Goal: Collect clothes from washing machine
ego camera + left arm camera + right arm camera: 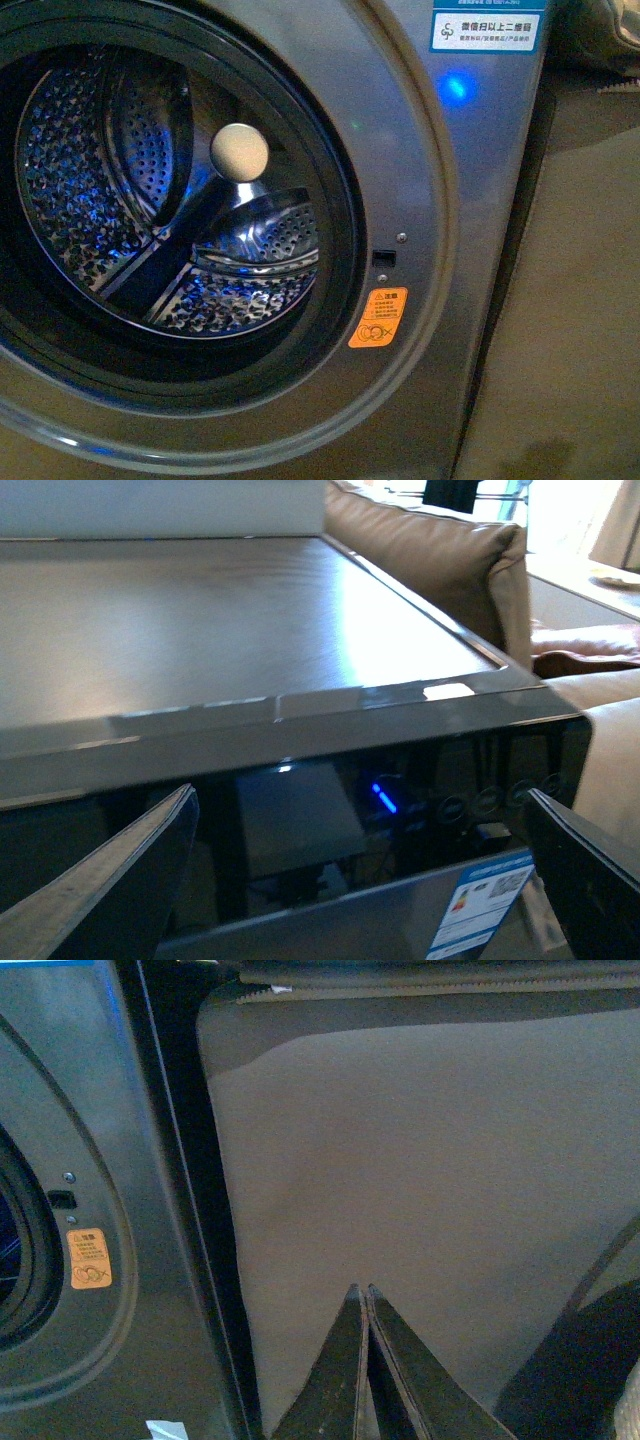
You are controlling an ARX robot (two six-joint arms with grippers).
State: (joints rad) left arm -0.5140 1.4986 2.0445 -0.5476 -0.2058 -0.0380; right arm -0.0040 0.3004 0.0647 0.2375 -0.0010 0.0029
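Observation:
The grey washing machine (420, 200) fills the front view, its round mouth showing the perforated steel drum (150, 220) lit blue. The clothes are out of view; only a pale round ball shape (240, 152) shows in the drum. An orange warning sticker (378, 317) sits beside the mouth. My left gripper (360, 792) hangs open in front of the machine's dark control panel (400, 800), level with the flat top (230, 630), holding nothing. My right gripper (362, 1292) is shut and empty, off to the side of the machine's front (90, 1160), over a tan surface (420, 1180). Neither arm shows in the front view.
A tan leather sofa (440, 560) stands behind the machine's top. A blue light (455, 88) glows on the front panel below a white and blue label (485, 30). A dark gap (180, 1160) runs between the machine's side and the tan surface.

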